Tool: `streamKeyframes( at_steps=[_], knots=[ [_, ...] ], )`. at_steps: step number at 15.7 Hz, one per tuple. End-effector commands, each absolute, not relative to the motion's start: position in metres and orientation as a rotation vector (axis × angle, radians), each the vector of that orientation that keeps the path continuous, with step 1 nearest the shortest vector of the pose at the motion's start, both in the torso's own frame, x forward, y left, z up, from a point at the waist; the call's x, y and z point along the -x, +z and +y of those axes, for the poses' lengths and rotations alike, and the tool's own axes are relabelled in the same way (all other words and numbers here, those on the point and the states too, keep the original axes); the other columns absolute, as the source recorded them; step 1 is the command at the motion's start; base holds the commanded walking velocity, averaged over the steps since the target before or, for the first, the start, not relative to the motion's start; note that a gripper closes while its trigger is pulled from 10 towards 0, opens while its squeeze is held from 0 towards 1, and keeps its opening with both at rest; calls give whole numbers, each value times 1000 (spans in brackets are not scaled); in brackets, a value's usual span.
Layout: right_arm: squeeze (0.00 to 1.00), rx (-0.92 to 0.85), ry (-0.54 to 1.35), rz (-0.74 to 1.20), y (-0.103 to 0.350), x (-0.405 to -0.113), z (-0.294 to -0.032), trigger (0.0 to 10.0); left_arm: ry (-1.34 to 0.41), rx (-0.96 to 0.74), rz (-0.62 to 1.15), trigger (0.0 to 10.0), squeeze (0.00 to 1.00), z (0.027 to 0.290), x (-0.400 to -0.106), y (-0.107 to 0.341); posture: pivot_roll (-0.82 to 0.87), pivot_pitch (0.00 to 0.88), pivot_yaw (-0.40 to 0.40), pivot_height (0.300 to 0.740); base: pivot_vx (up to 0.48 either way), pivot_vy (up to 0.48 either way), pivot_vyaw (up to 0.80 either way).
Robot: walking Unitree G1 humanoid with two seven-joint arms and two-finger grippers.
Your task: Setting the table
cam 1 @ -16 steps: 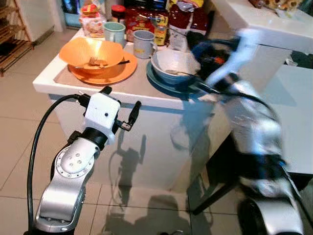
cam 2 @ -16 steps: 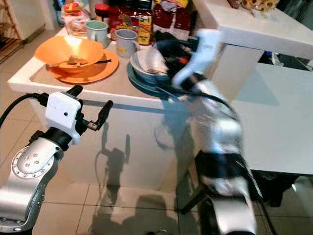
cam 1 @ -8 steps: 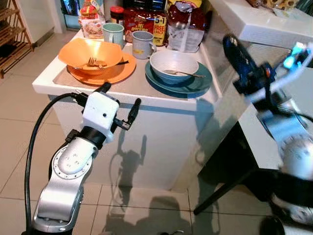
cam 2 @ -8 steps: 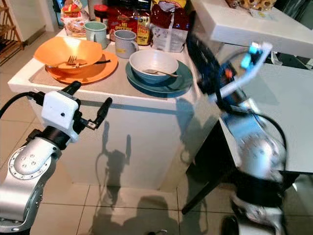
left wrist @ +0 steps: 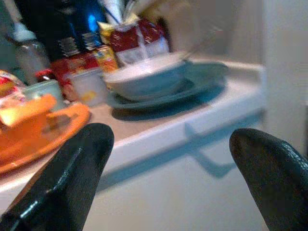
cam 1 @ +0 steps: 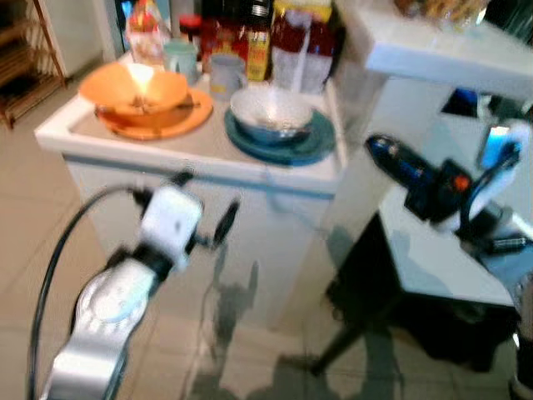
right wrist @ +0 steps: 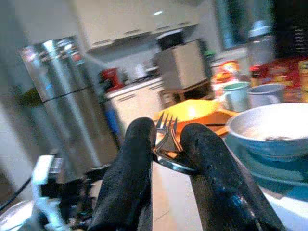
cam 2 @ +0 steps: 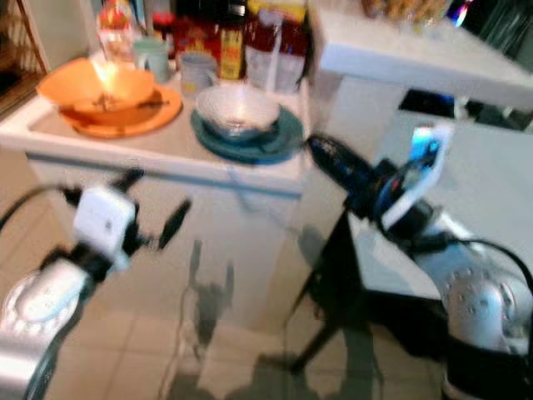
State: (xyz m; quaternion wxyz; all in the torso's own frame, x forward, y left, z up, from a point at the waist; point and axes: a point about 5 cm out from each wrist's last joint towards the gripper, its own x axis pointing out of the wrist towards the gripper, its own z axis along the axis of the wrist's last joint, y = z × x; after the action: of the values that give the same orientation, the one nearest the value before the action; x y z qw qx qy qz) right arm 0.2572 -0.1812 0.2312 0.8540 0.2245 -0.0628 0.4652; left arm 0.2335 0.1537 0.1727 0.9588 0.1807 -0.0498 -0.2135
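Orange bowl (cam 1: 133, 87) on orange plate (cam 1: 154, 123); white bowl (cam 1: 271, 111) on teal plate (cam 1: 283, 143).

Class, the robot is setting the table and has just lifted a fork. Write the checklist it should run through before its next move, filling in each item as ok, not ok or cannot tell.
1. Fork held: ok. The right gripper has its fingers shut on it, tines pointing out past the fingertips.
2. Right gripper clear of the counter: ok. It hangs off to the side of the counter, over the white table.
3. Left gripper free: ok. Its fingers are open, holding nothing, in front of the counter.
4. Grey bowl steady on the blue plate: ok.
5. Orange bowl and orange plate undisturbed: ok.
6. Spot for the fork: cannot tell; the head views are blurred.
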Motion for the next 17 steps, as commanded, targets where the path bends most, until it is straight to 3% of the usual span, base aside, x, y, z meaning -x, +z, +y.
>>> streamKeyframes(
  at_steps=[1,5,11,13,17],
  knots=[
    [0,-451,994,-118,232,-253,-183,10000,-475,-352,-126,10000,0,146,-230,176,59,0,-105,740,0,-480,0],
    [0,-431,982,-85,221,-253,-177,10000,-449,-382,-110,10000,0,149,-232,172,63,0,-103,740,0,-480,0],
    [0,-241,813,-61,210,-266,-183,10000,-190,-409,-72,10000,0,173,-258,171,41,0,-91,740,0,-480,0],
    [0,-244,614,-54,197,-285,-174,10000,-121,-421,-72,10000,0,171,-274,171,40,0,-97,740,0,-472,0],
    [0,-138,162,-3,161,-312,-188,10000,-140,-422,-82,10000,0,163,-289,176,26,0,-73,740,0,-480,0]
  ],
)
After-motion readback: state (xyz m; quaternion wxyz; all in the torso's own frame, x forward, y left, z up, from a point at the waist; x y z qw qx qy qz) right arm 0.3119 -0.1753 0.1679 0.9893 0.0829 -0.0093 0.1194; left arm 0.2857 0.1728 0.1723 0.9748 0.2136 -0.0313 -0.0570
